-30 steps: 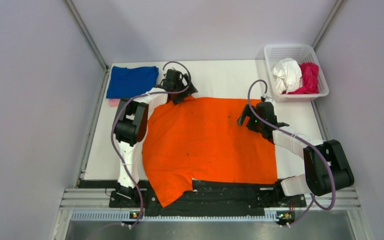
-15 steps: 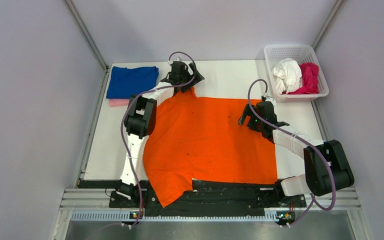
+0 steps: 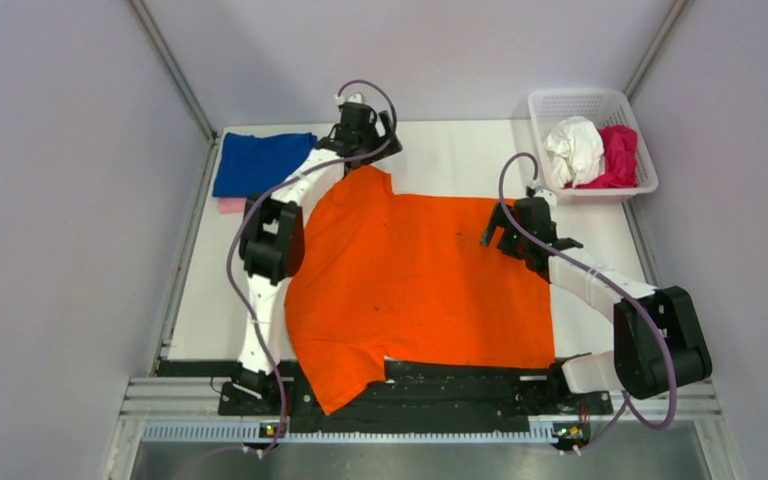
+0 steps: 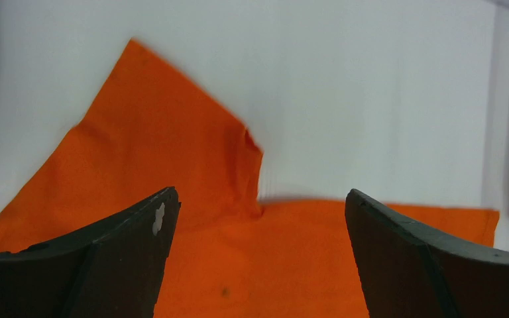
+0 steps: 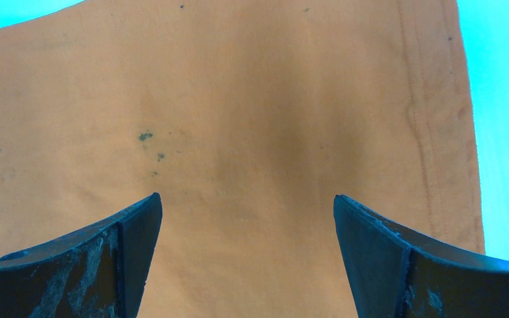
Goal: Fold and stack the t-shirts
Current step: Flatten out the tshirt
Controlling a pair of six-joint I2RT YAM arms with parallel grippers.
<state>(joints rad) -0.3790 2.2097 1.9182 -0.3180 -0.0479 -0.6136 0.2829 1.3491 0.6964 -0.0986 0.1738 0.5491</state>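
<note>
An orange t-shirt (image 3: pixel 420 285) lies spread flat across the middle of the table, one sleeve hanging over the near edge. My left gripper (image 3: pixel 364 148) hovers open over its far left sleeve (image 4: pixel 166 152), nothing between its fingers (image 4: pixel 258 199). Above the shirt's far right part (image 5: pixel 238 112), close to its hem, my right gripper (image 3: pixel 500 228) stands open and empty too (image 5: pixel 246 199). A folded blue t-shirt (image 3: pixel 263 162) rests on a pink one (image 3: pixel 228 205) at the far left corner. White (image 3: pixel 574 150) and magenta (image 3: pixel 618 155) t-shirts lie crumpled in the basket.
The white lattice basket (image 3: pixel 592 98) stands at the far right corner of the table. Grey walls close in both sides and the back. A black rail (image 3: pixel 460 385) with the arm bases runs along the near edge.
My left arm has reached farther back along the far left sleeve, which now lies out flat. My right gripper has risen slightly. Both stayed open.
</note>
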